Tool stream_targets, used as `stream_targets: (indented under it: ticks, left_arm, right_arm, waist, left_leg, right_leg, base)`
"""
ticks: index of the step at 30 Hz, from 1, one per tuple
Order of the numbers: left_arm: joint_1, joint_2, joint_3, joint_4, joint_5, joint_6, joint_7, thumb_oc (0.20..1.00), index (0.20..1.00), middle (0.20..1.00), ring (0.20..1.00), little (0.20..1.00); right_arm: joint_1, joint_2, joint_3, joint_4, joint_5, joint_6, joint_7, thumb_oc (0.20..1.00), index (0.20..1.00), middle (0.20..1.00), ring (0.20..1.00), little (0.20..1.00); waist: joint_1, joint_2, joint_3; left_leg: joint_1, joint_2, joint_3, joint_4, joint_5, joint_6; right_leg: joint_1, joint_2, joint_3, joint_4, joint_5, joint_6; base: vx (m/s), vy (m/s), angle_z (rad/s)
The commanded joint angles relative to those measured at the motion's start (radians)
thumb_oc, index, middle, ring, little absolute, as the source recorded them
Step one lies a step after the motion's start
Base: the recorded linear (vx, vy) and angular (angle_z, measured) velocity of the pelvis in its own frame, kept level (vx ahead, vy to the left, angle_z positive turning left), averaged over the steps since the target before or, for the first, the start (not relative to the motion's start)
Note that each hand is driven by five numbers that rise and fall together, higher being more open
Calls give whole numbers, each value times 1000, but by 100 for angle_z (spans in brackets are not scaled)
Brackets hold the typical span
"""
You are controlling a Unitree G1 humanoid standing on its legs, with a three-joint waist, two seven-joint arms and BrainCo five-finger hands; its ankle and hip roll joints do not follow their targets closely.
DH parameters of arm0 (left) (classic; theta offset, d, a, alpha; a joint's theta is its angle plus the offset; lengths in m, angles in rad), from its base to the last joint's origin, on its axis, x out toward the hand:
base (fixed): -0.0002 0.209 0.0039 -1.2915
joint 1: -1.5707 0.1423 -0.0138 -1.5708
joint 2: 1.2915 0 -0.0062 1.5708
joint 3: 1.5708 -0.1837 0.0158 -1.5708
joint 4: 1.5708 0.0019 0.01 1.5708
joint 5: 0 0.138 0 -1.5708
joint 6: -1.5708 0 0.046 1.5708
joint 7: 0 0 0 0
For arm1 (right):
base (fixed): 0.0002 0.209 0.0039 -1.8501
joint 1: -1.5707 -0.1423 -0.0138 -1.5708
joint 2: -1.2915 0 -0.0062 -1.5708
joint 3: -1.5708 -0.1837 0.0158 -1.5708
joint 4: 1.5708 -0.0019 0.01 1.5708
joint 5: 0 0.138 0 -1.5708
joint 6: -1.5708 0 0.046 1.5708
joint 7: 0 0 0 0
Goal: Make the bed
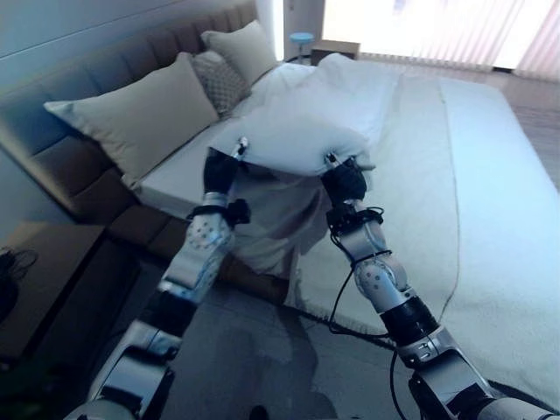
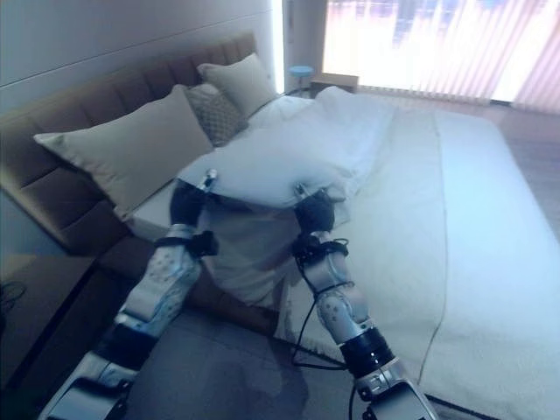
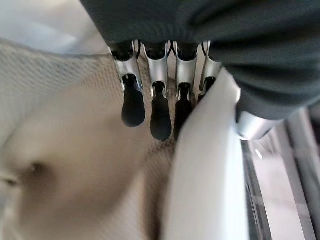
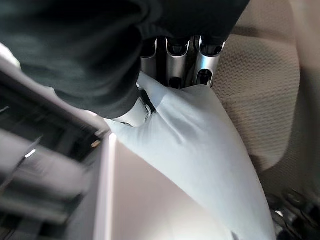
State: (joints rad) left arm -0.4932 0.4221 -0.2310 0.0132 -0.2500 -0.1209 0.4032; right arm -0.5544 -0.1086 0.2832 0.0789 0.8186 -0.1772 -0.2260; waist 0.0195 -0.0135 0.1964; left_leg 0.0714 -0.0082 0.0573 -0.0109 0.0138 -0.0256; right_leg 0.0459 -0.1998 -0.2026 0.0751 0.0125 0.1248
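The edge of a white duvet [image 1: 293, 140] hangs over the near side of the bed [image 1: 490, 175], gripped at both ends. My left hand [image 1: 220, 171] holds its left end; in the left wrist view the curled fingers [image 3: 160, 115] and thumb pinch the white duvet edge [image 3: 205, 165]. On the right end sits my right hand [image 1: 346, 184], whose fingers [image 4: 175, 65] close on the white duvet edge [image 4: 195, 140]. Beneath the lifted duvet edge, beige bedding [image 1: 280, 219] droops over the bed's side. The rest of the duvet [image 1: 350, 87] lies bunched behind it.
Against the padded headboard [image 1: 79, 149] lean a large beige pillow [image 1: 140, 114], a patterned cushion [image 1: 219, 80] and another beige pillow [image 1: 241, 48]. A nightstand [image 1: 44, 262] stands at the near left. A blue stool [image 1: 300, 39] and a far nightstand [image 1: 337, 48] stand beyond the bed.
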Motion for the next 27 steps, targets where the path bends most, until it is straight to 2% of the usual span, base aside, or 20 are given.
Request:
stream_targets:
  ticks: [1,2,3,4,5,6,7,8,9,10,12,13,14,16,17,22,27]
  left_arm:
    - [46,113,410,-196,117,-249,160,200,200,200,200,200]
    - [102,77,429,-211,108,-248,150,200,200,200,200,200]
    - [204,4,442,-178,54,-241,125,200,200,200,200,200]
    - [208,2,443,-180,52,-241,123,200,200,200,200,200]
    - [261,-45,438,-161,10,-237,102,200,200,200,200,200]
    - [335,-123,407,-105,-120,-235,53,200,200,200,200,200]
    - [335,-123,408,-103,-122,-236,51,200,200,200,200,200]
    - [422,-187,395,-15,-220,-208,17,200,200,200,200,200]
    - [422,-187,395,-15,-221,-208,16,200,200,200,200,200]
    - [476,-207,375,146,-252,-164,-5,200,200,200,200,200]
    - [496,-209,369,209,-258,-148,-13,200,200,200,200,200]
    - [507,-219,348,352,-292,-120,-18,200,200,200,200,200]
    - [506,-219,348,352,-292,-121,-18,200,200,200,200,200]
    - [483,-220,317,550,-301,-80,-15,200,200,200,200,200]
    - [482,-220,317,551,-302,-81,-15,200,200,200,200,200]
    - [368,-187,261,821,-257,-79,17,200,200,200,200,200]
    - [307,-178,243,873,-262,-96,44,200,200,200,200,200]
  right_arm:
    - [171,-140,-228,-104,-91,-188,18,200,200,200,200,200]
    - [229,-135,-232,-105,-87,-183,23,200,200,200,200,200]
    - [336,-145,-233,-83,-124,-159,28,200,200,200,200,200]
    - [341,-146,-232,-86,-125,-159,27,200,200,200,200,200]
    - [405,-135,-237,-69,-115,-138,33,200,200,200,200,200]
    - [469,-136,-218,-2,-108,-105,44,200,200,200,200,200]
    - [469,-136,-218,-1,-108,-106,44,200,200,200,200,200]
    - [521,-125,-206,105,-126,-53,41,200,200,200,200,200]
    - [521,-125,-205,105,-126,-54,41,200,200,200,200,200]
    - [561,-108,-187,249,-128,-7,46,200,200,200,200,200]
    - [573,-104,-180,299,-139,11,45,200,200,200,200,200]
    - [579,-90,-166,385,-111,43,47,200,200,200,200,200]
    - [579,-90,-167,385,-111,43,47,200,200,200,200,200]
    - [558,-78,-136,534,-83,82,37,200,200,200,200,200]
    - [557,-78,-136,534,-83,82,37,200,200,200,200,200]
    - [439,-110,-57,708,-249,104,1,200,200,200,200,200]
    - [353,-97,-48,777,-246,90,-30,200,200,200,200,200]
  waist:
    - [43,20,-102]
    - [41,13,-104]
    - [38,-3,-93]
    - [38,-2,-98]
    - [34,-6,-91]
    - [26,-7,-81]
    - [26,-6,-84]
    - [38,-8,-70]
    - [37,-8,-73]
    - [41,-4,-56]
    - [44,-1,-47]
    - [44,5,-23]
    - [44,4,-26]
    - [39,17,23]
    - [39,17,21]
    - [31,27,86]
    - [31,27,117]
  left_leg:
    - [-7,-22,15,-10,-64,-6]
    - [4,-30,15,-28,-59,-5]
    - [4,-45,9,-40,-52,-2]
    - [1,-45,10,-41,-47,-2]
    - [-3,-50,-2,-41,-42,-5]
    - [-9,-54,-19,-60,-25,-3]
    - [-13,-54,-19,-61,-21,-3]
    - [-21,-53,-22,-74,-13,-4]
    - [-25,-53,-22,-75,-9,-4]
    - [-52,-50,-32,-76,2,-9]
    - [-71,-49,-38,-76,12,-11]
    - [-93,-44,-46,-76,20,-14]
    - [-96,-45,-46,-76,22,-13]
    - [-142,-40,-56,-76,39,-23]
    - [-146,-41,-56,-76,41,-23]
    - [-243,-34,-62,-76,72,-47]
    - [-292,-30,-50,-76,80,-55]
  right_leg:
    - [-46,2,-52,76,-21,8]
    - [-45,32,-37,60,-30,1]
    - [-51,85,-6,23,-43,-15]
    - [-52,86,-6,19,-37,-16]
    - [-44,91,16,5,-44,-18]
    - [-52,113,60,-10,-35,-28]
    - [-55,113,60,-13,-31,-28]
    - [-55,112,39,-52,-9,-21]
    - [-57,112,39,-55,-5,-21]
    - [-65,115,25,-81,5,-19]
    - [-75,113,13,-92,14,-20]
    - [-87,114,2,-97,15,-22]
    - [-90,114,1,-98,17,-22]
    - [-127,117,-19,-108,26,-26]
    - [-130,116,-20,-109,28,-26]
    - [-213,123,-43,-124,52,-29]
    - [-254,127,-46,-138,66,-25]
  base:
    - [93,66,-20]
    - [153,87,-20]
    - [105,46,-11]
    - [77,26,4]
    - [22,-2,24]
    - [23,-2,37]
    - [5,-66,63]
    - [-9,-57,52]
    - [-29,-119,42]
    - [-40,-61,20]
    - [-62,-77,30]
    - [-63,-68,27]
    - [-83,-71,18]
    - [-101,-54,30]
    - [-78,-41,31]
    - [-58,-31,21]
    - [-8,-9,2]
